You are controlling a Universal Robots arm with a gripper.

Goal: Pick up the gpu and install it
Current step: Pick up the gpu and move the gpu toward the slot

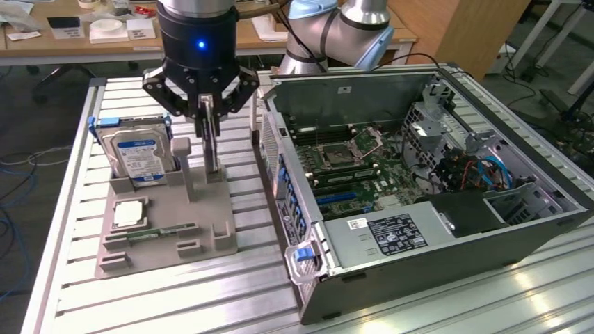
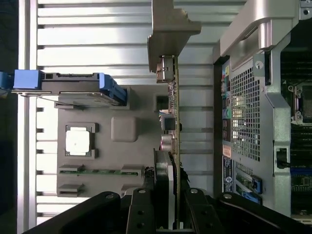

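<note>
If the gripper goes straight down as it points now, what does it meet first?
The gpu, upright, clamped in the gripper; straight beneath it, probably the gray holder.

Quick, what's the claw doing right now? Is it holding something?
Claw: closed, holding the gpu upright on its edge at the gray holder.

The black end effector point(image 2: 168, 197) clamps the gpu point(image 2: 170, 126), a thin green circuit card with a silver end bracket, seen edge-on. Just beside it lies a grey moulded tray point(image 2: 107, 161) on the ribbed aluminium bench point(image 2: 97, 44). The tray holds a blue-railed hard drive point(image 2: 73, 87), a silver square processor point(image 2: 78, 142) and a narrow green memory stick point(image 2: 100, 170). The grey computer case point(image 2: 246, 112) stands on the card's other side.
</note>
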